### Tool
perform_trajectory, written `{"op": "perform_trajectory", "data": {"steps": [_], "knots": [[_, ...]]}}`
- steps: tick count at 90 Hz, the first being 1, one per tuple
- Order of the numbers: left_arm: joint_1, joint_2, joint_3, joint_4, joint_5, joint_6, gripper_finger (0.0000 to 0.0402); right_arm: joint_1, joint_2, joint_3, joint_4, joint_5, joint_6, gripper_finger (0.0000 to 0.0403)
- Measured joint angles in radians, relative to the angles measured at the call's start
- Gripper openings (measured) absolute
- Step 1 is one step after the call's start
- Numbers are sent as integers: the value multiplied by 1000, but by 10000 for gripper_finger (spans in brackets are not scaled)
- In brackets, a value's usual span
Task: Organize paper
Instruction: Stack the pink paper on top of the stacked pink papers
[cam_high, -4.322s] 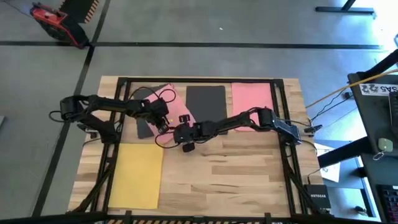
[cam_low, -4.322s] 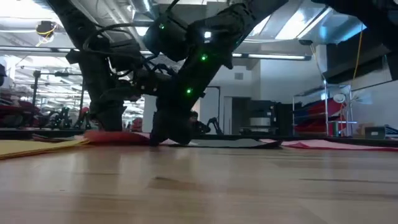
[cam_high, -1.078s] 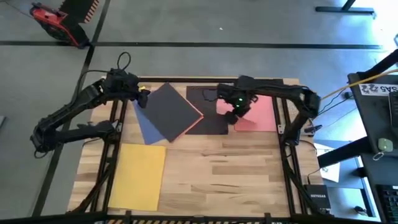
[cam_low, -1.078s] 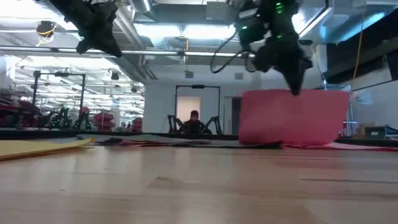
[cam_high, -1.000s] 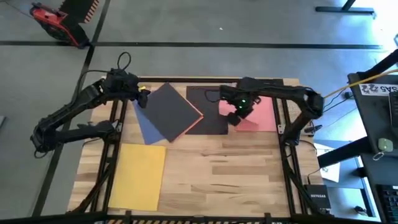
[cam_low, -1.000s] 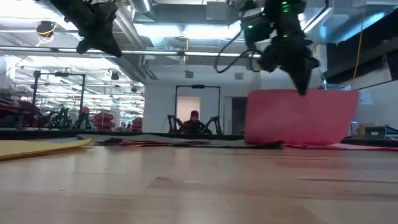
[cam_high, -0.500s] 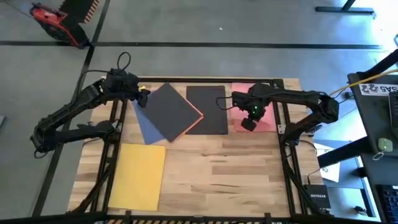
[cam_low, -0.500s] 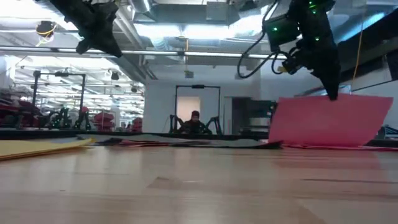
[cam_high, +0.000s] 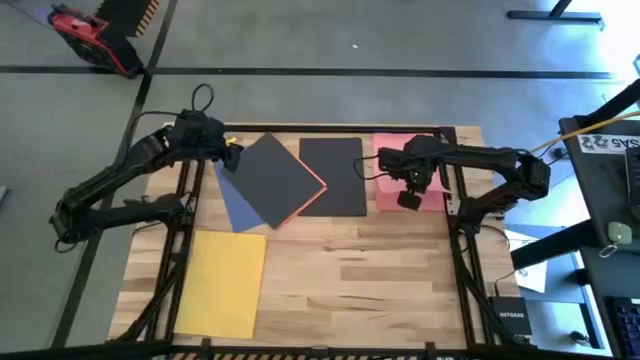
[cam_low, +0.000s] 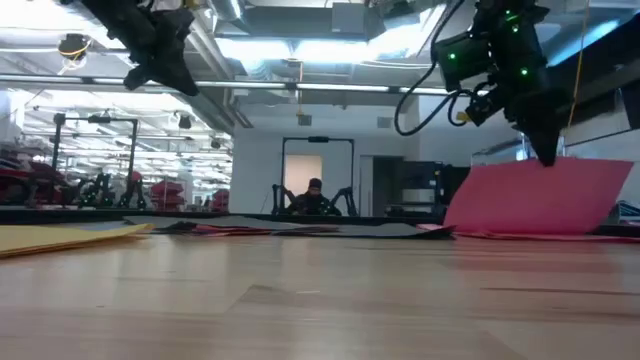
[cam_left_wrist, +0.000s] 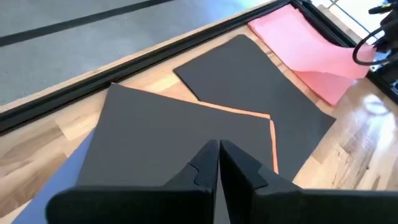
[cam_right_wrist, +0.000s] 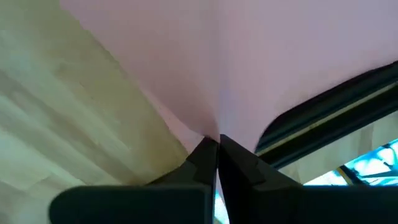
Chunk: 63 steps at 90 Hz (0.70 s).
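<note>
A pink sheet (cam_high: 395, 160) lies at the table's far right, its near side raised (cam_low: 540, 200), with my right gripper (cam_low: 549, 158) shut on it from above. A black sheet (cam_high: 333, 175) lies flat left of it. Another black sheet (cam_left_wrist: 174, 130) lies turned on top of an orange sheet (cam_left_wrist: 272, 140) and a blue sheet (cam_high: 232, 208). A yellow sheet (cam_high: 225, 282) lies flat at the near left. My left gripper (cam_high: 228, 152) hangs shut and empty, high over the far left (cam_low: 183, 85). My right gripper pinches the pink sheet's raised near edge (cam_right_wrist: 211, 127) between its two fingers, a single layer. The fingers point down from above. The sheet slants down below the gripper, and its far part (cam_high: 395, 145) rests on the table.
Black frame rails (cam_high: 455, 200) run along the table's sides and far edge (cam_left_wrist: 149, 59). Bare wood (cam_high: 360, 280) stretches across the near middle and right. Beyond the table, a person (cam_low: 313, 195) sits far off in the room.
My right gripper has carried the pink sheet's raised edge toward the table's right edge and a little down. The sheet stood nearly upright beside the black sheet; now it leans lower and sits farther right, clear of the black sheet.
</note>
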Motion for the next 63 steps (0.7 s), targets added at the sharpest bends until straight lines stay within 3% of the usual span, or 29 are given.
{"op": "perform_trajectory", "data": {"steps": [26, 43, 63], "knots": [[0, 36, 0, 5, 0, 0, 0, -91, 0, 0, 23, 9, -27, 0], [0, 37, 0, 4, 0, -5, 0, -94, 0, 0, 23, 18, -23, 4], [0, 37, 0, 4, -1, -8, 0, -94, 0, 0, 18, 1, 10, 73]]}}
